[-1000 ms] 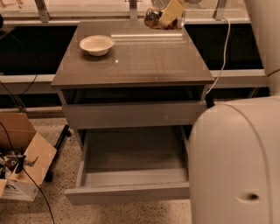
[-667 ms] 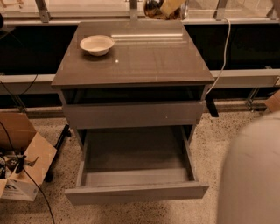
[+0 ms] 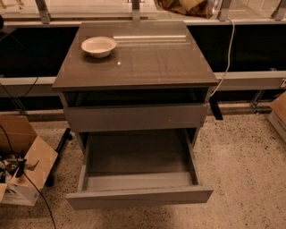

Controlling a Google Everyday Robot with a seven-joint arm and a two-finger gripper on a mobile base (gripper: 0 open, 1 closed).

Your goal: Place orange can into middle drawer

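The tool (image 3: 181, 5) sits at the very top edge of the view, beyond the far rim of the table (image 3: 134, 76) and just right of the upright metal post (image 3: 136, 6). Most of it is cut off by the frame, but it is closed on the orange can. The orange can (image 3: 209, 6) shows in its grip as an orange-gold and brown shape with a silvery end. It is high up behind the table's back right part, well apart from both drawers. The table is a dark grey cabinet with a glossy top that catches a streak of light. A white bowl (image 3: 98, 46) stands upright on the top's rear left area, well apart from the can. Under the top there is a dark gap, and below it the upper drawer front (image 3: 134, 117) sits nearly flush with the cabinet. Beneath that, the pulled-out drawer (image 3: 138, 179) stands far forward toward the camera, showing its grey floor and side walls. A white cable (image 3: 229, 49) hangs down from the top right and passes behind the table's right front corner. On the speckled floor (image 3: 241, 179) to the left lies an open cardboard box (image 3: 24, 156) with black cables running across it. Part of another cardboard box (image 3: 279, 114) shows at the right edge.
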